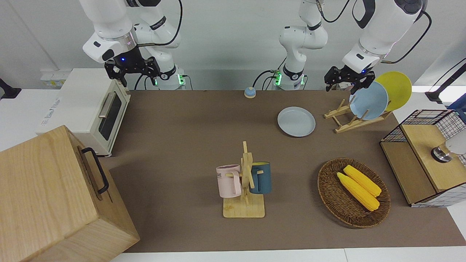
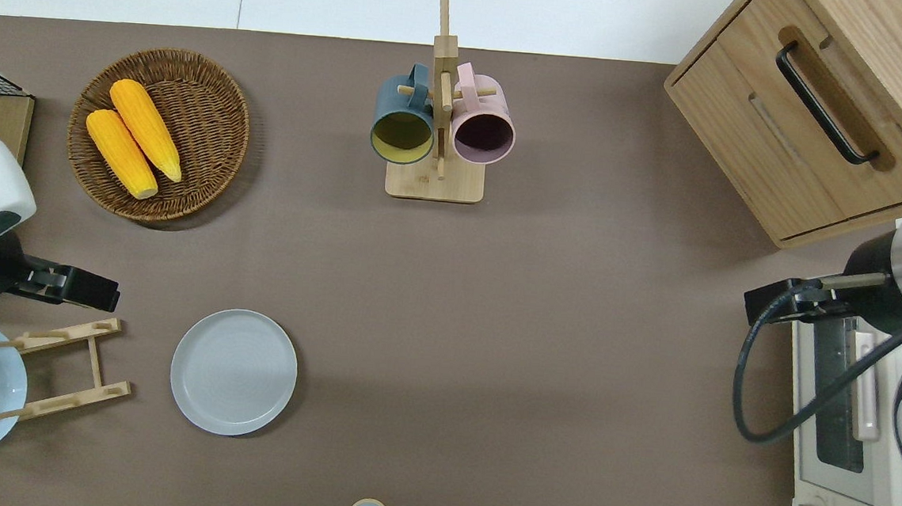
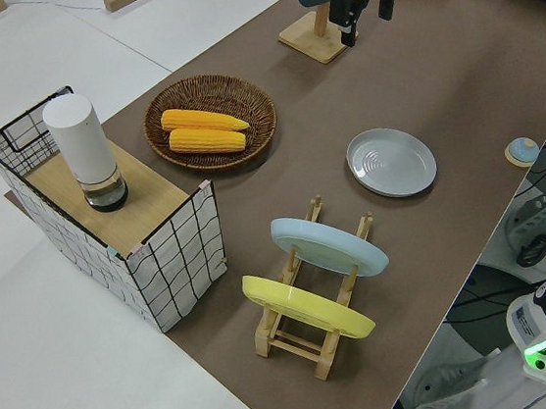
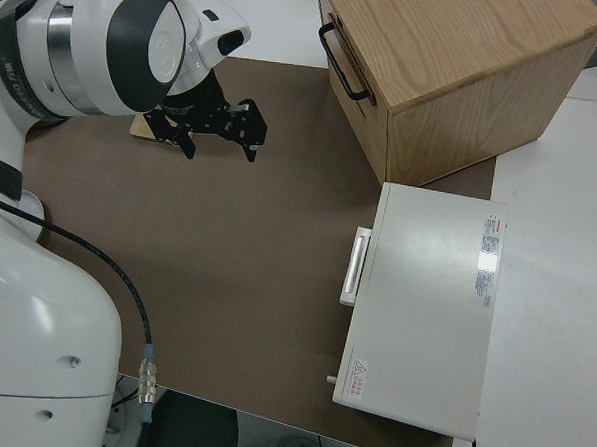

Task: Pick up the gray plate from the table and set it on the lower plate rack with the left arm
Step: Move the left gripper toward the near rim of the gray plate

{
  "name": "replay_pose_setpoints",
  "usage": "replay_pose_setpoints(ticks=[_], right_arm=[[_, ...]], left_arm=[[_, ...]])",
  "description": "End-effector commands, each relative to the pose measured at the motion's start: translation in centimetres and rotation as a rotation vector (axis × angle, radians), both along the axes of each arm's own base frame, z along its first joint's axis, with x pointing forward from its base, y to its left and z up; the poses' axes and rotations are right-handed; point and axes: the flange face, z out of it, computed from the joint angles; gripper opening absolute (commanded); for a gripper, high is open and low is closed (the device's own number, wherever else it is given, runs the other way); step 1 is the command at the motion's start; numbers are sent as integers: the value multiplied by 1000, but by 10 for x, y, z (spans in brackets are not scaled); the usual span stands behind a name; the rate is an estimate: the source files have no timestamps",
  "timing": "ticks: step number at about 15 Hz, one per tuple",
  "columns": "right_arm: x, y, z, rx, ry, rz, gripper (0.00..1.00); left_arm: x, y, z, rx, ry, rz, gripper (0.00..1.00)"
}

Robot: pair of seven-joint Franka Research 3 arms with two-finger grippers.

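Presently: gray plate (image 2: 234, 371) flat on table (image 2: 542, 307), rim up, round so no long axis, lower left of overhead frame | beside lower plate rack (image 2: 88, 332), apart | left hand (image 1: 345, 80) empty, fingers apart, over rack | right arm parked

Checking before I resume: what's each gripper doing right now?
Left gripper: open, holding nothing, up in the air by the plate rack.
Right gripper: open, holding nothing; arm parked.
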Motion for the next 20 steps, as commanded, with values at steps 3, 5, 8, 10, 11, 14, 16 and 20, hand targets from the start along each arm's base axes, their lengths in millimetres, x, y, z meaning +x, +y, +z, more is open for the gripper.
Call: replay_pose_setpoints(ticks=[3, 5, 8, 10, 11, 14, 16, 20], right_arm=[[-2, -2, 4, -8, 1, -15, 983], [-2, -2, 4, -8, 1, -15, 983], [-2, -2, 4, -8, 1, -15, 983], [-2, -3, 3, -8, 2, -17, 983], [-2, -3, 4, -8, 1, -17, 983], [-2, -3, 4, -8, 1, -17, 983], [-2, -2, 4, -8, 1, -15, 983], [-2, -2, 4, -8, 1, -15, 983]], left_arm=[[-38, 7, -6, 12, 28, 32, 993], [-51, 8, -17, 39, 9, 53, 991], [-64, 6, -40, 61, -43, 83, 991], [-67, 6, -58, 58, -49, 83, 991], [-68, 6, -66, 56, -54, 83, 991], [-75, 7, -99, 47, -77, 83, 991], [-80, 8, -124, 43, -88, 87, 991], [-88, 11, -162, 35, -102, 97, 991]])
